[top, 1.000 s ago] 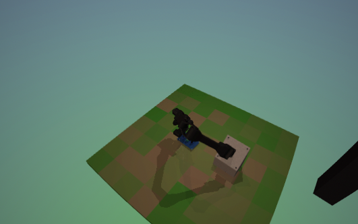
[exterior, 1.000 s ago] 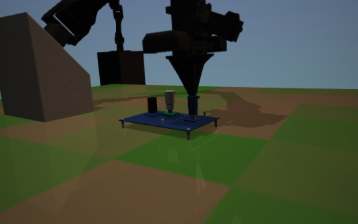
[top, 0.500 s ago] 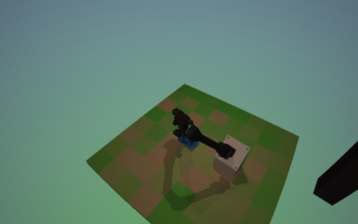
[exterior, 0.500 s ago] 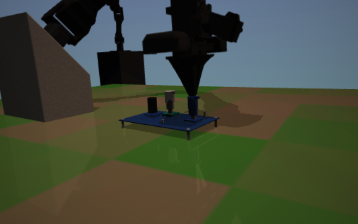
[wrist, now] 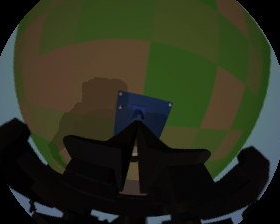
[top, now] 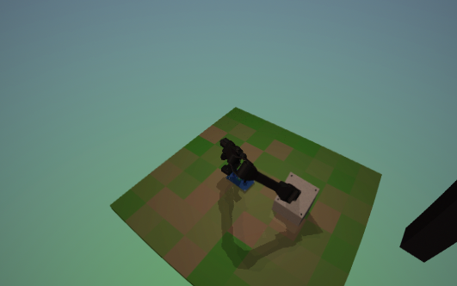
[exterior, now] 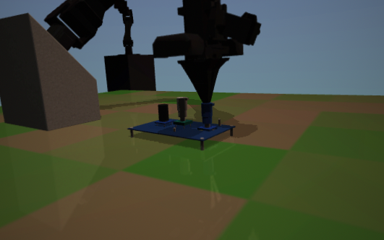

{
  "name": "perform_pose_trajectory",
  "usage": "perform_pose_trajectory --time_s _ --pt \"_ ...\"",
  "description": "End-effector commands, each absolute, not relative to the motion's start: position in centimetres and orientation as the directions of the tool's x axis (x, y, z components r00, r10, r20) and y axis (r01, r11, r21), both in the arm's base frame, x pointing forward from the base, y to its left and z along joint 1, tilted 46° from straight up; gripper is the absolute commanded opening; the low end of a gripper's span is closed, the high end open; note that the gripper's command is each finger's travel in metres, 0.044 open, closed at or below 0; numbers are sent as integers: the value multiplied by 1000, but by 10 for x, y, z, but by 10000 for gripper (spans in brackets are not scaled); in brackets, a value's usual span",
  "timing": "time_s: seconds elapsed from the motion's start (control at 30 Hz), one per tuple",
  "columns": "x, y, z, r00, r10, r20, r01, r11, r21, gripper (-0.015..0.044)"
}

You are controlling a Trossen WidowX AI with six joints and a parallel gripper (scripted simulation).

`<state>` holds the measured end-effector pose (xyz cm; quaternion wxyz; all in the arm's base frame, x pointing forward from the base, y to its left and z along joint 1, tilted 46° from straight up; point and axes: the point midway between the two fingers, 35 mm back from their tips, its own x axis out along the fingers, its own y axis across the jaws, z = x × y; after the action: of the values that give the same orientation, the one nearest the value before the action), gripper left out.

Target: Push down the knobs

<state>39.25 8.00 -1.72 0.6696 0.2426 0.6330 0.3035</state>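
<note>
A blue circuit board stands on short legs on the checkered table. Three knobs rise from it in the exterior view: a black one at the left, a grey one in the middle and a blue one at the right. My gripper is shut, fingers together, pointing straight down. Its tips rest on top of the blue knob. The grey knob stands taller than the black one. In the wrist view the fingers hide the grey and black knobs.
The arm's stone-coloured base block stands beside the board. A dark box sits further back. A black beam crosses the right edge of the top view. The table edge lies well away from the board.
</note>
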Motion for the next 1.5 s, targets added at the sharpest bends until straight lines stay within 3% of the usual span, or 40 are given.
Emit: perform_pose_trajectory --time_s 0.0,0.77,1.07,1.3,1.47 --pt "395 91 -23 -5 712 -702 -135 695 706 0" --pt "395 67 1 -5 711 -703 -135 696 705 0" --pt "391 70 -3 -12 714 -700 -127 693 709 236" --pt "322 42 -1 -11 707 -707 -126 701 702 420" --pt "262 32 -1 -14 701 -713 -131 706 696 440"
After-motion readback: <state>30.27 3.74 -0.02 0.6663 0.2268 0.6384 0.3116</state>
